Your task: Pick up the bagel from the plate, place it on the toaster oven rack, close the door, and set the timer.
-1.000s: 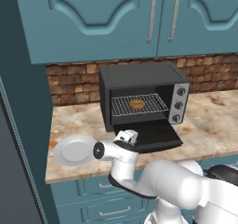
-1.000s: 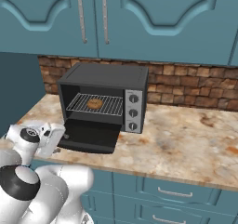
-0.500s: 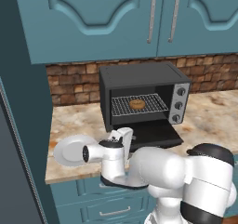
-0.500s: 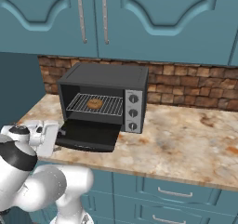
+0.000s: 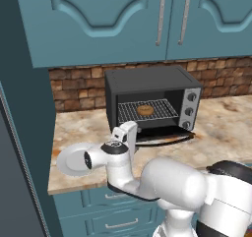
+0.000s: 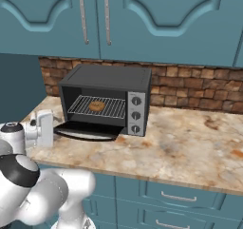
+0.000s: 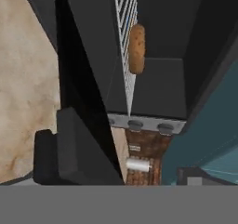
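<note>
The bagel [image 5: 145,109] [image 6: 97,106] [image 7: 136,49] lies on the toaster oven rack [image 5: 160,112] [image 6: 111,110] [image 7: 122,23] inside the open oven. The door [image 5: 165,138] [image 6: 85,130] [image 7: 88,79] is tilted partly up over the counter. My gripper [image 5: 129,130] [image 6: 46,128] [image 7: 116,172] is open at the door's left front corner, level with it, holding nothing. In the hand view the door's edge runs up between my fingertips [image 7: 44,155]. The pale plate [image 5: 69,160] sits bare on the counter left of my hand.
Three knobs [image 5: 187,110] [image 6: 136,114] run down the oven's right panel. A brick backsplash [image 6: 190,88] and blue cabinets [image 5: 123,19] stand behind and above. Marbled counter [image 6: 190,142] stretches to the oven's right; a dark tall unit [image 5: 19,133] borders the left.
My hand has risen slightly and shifted a little left beside the door's corner, while the arm's elbow swung. The gripper stayed open. The door has tilted up a little; bagel and plate have not moved.
</note>
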